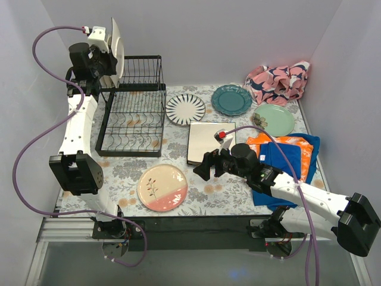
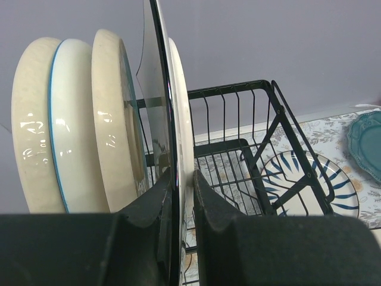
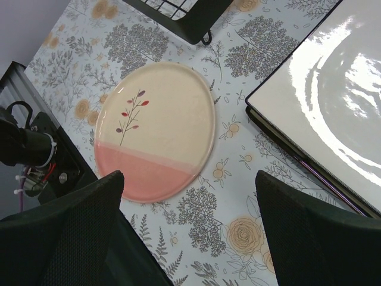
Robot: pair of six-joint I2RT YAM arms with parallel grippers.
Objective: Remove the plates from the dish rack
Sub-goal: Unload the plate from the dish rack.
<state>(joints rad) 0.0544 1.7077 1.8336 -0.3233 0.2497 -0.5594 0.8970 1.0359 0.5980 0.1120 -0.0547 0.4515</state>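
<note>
- Left wrist view: left gripper (image 2: 180, 182) is pinched tight on the rim of a dark-rimmed plate (image 2: 182, 113), which stands on edge between its jaws
- three cream plates (image 2: 71, 125) stand upright just beside that one, on its left in this view; their lower edges are hidden
- dish rack (image 1: 134, 122) sits at the table's far left corner, and the left gripper hangs over its far left end
- right gripper (image 1: 204, 168) is spread wide, holding nothing, above the table's near middle, between a pink-and-cream plate (image 1: 162, 187) and a stack of square plates (image 1: 211, 142)
- black-striped plate (image 1: 185, 109), teal plate (image 1: 231, 99) and pale green plate (image 1: 274, 120) lie flat toward the far edge, right of the rack
</note>
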